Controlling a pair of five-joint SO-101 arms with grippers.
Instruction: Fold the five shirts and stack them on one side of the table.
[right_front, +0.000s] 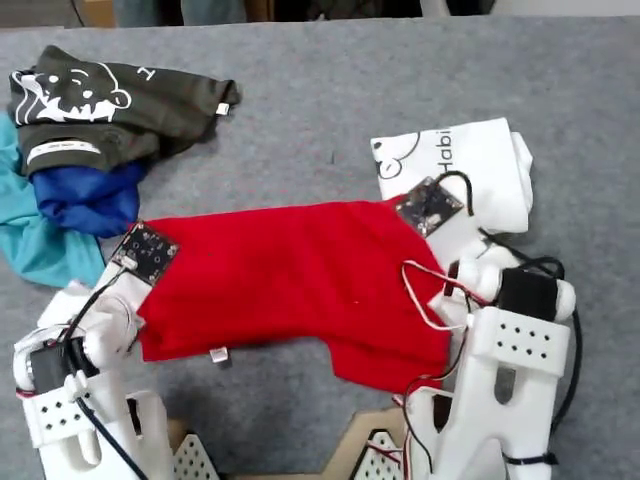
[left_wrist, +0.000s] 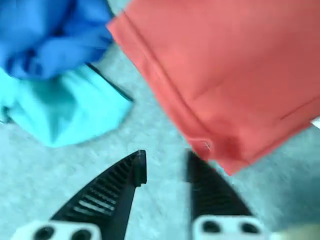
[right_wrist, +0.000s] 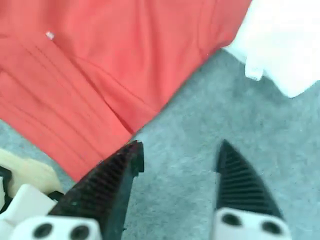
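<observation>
A red shirt (right_front: 290, 285) lies spread across the middle of the grey table (right_front: 330, 110). My left gripper (left_wrist: 166, 161) hangs open just off the red shirt's (left_wrist: 225, 75) corner, nothing between its fingers. My right gripper (right_wrist: 179, 156) is open over bare table beside the red shirt's (right_wrist: 110, 65) other edge. A white shirt (right_front: 460, 170) lies at the right, seen also in the right wrist view as the white shirt (right_wrist: 285, 45). At the far left are a dark green printed shirt (right_front: 110, 100), a blue shirt (right_front: 85, 195) and a teal shirt (right_front: 35, 240).
The blue shirt (left_wrist: 45, 35) and teal shirt (left_wrist: 65, 110) bunch close beside my left gripper. Both arm bases (right_front: 500, 370) stand at the table's near edge. Open grey table stretches along the far middle and right.
</observation>
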